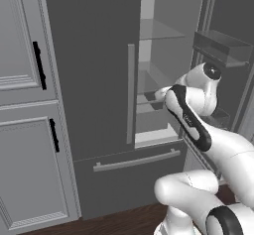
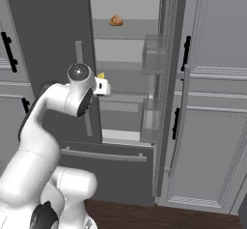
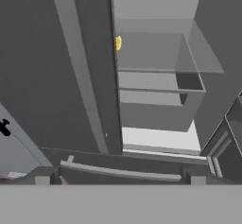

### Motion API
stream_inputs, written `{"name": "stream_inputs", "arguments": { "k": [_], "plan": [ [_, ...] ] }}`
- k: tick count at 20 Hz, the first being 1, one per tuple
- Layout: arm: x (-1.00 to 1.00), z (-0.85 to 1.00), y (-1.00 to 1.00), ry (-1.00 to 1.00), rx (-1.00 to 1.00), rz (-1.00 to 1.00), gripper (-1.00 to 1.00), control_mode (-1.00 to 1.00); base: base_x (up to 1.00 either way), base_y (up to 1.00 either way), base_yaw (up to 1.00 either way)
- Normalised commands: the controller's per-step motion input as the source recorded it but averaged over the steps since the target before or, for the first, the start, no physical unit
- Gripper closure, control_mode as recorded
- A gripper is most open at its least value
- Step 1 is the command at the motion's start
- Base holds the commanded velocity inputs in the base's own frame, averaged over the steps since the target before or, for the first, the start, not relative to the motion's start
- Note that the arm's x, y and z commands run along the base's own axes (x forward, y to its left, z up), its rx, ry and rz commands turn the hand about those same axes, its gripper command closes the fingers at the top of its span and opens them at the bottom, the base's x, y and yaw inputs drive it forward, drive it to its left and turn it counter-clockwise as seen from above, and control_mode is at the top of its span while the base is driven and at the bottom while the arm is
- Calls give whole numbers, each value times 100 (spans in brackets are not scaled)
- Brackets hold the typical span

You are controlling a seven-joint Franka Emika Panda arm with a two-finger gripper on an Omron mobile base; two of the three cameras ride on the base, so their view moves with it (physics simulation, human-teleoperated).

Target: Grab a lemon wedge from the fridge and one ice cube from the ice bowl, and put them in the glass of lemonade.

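The fridge [image 1: 94,80] has its left door shut and its right door swung open, showing a light grey inside with clear shelves. The lemon wedge [image 3: 118,42], a tiny yellow piece, lies on a middle shelf and peeks out past the edge of the shut door; from the right base it shows as the lemon wedge [image 2: 101,76] just above my hand. My gripper [image 3: 118,178] is open with nothing between its fingers, held in front of the fridge opening, below and short of the wedge. My gripper [image 2: 106,87] is at shelf height. The ice bowl and the glass of lemonade are out of view.
A brown roundish food item [image 2: 116,21] sits on the upper shelf. The open door [image 1: 223,50] carries clear bins on the right. The bottom drawer's bar handle [image 1: 136,160] runs below the opening. Paneled grey cabinets [image 1: 25,105] flank the fridge.
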Motion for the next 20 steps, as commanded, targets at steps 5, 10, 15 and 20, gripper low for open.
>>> {"name": "stream_inputs", "arguments": {
  "k": [5,10,15,20],
  "plan": [
    [-11,75,99,-1,2,-11,-100,-100,0,0,0],
    [36,26,63,8,0,-10,-100,-100,0,0,0],
    [86,-9,15,13,0,-6,-100,-100,0,0,0],
    [51,-19,-14,5,1,-1,-100,-100,0,0,0]
  ]
}}
